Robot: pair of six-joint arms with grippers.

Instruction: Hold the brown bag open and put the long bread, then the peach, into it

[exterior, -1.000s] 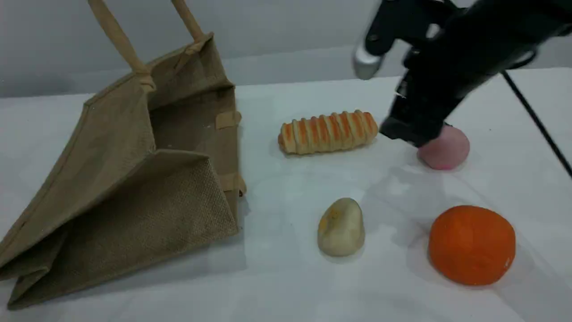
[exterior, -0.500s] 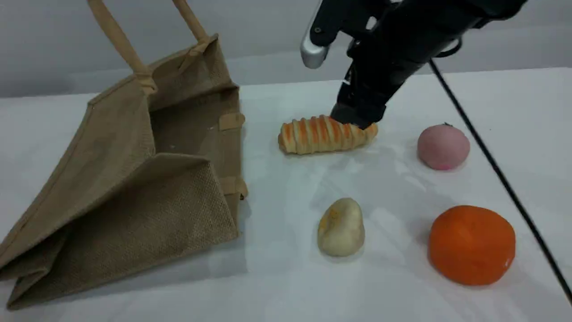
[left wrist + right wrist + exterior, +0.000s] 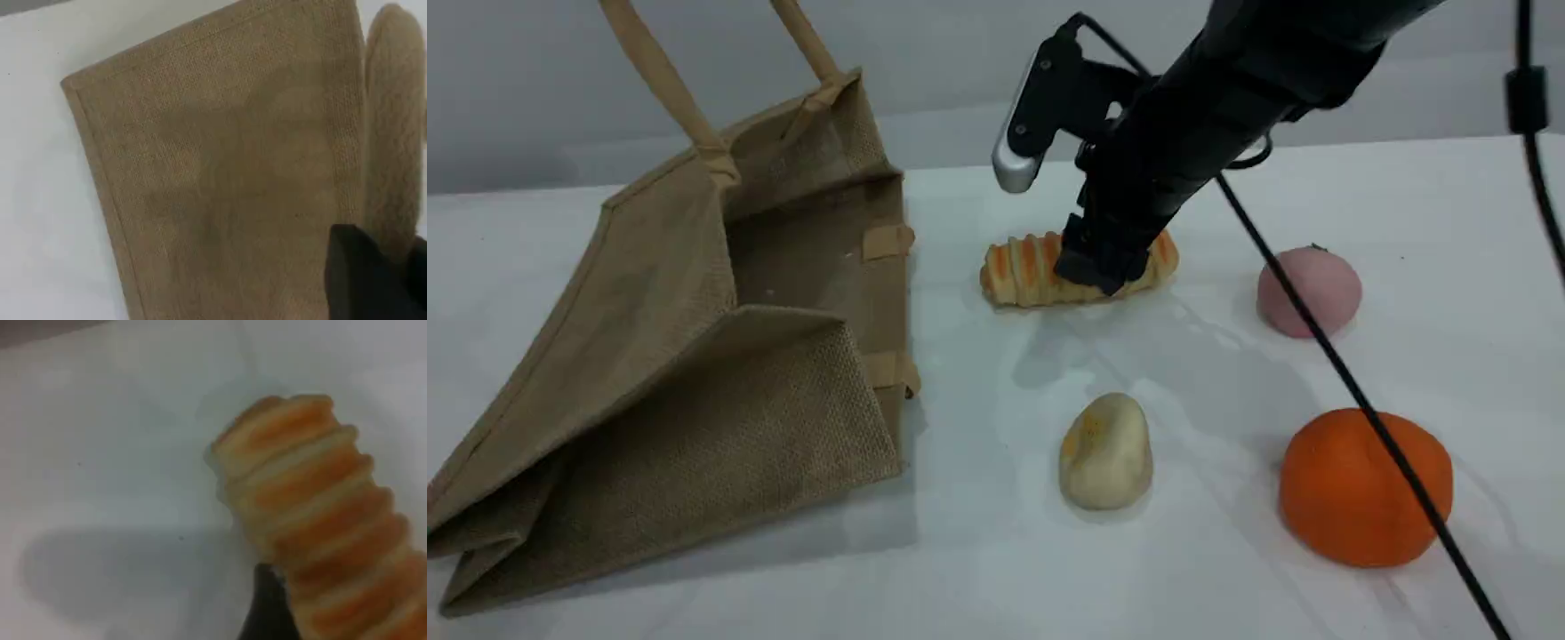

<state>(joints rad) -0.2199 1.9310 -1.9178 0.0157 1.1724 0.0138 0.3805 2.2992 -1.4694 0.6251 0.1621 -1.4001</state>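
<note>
The brown bag [image 3: 694,356] stands at the left with its mouth gaping toward the middle, both beige handles [image 3: 660,76] pulled up past the top edge. In the left wrist view my left gripper [image 3: 390,267] is shut on a handle [image 3: 393,133] above the bag's woven side [image 3: 220,180]. The long bread [image 3: 1021,271] lies on the table right of the bag. My right gripper [image 3: 1098,267] is down over its middle, open, jaws straddling it. One dark fingertip [image 3: 267,613] stands beside the bread [image 3: 313,500]. The peach [image 3: 1327,277] sits alone at the right.
A pale beige egg-shaped lump [image 3: 1106,452] lies in front of the bread. A bigger orange ball [image 3: 1334,498] sits at the front right. A black cable [image 3: 1316,342] from the right arm slants over the peach and the orange. The white table [image 3: 978,551] spreads all around.
The right arm has swung left from above the peach and come down over the bread. The bag, the bread and the other things lie where they were.
</note>
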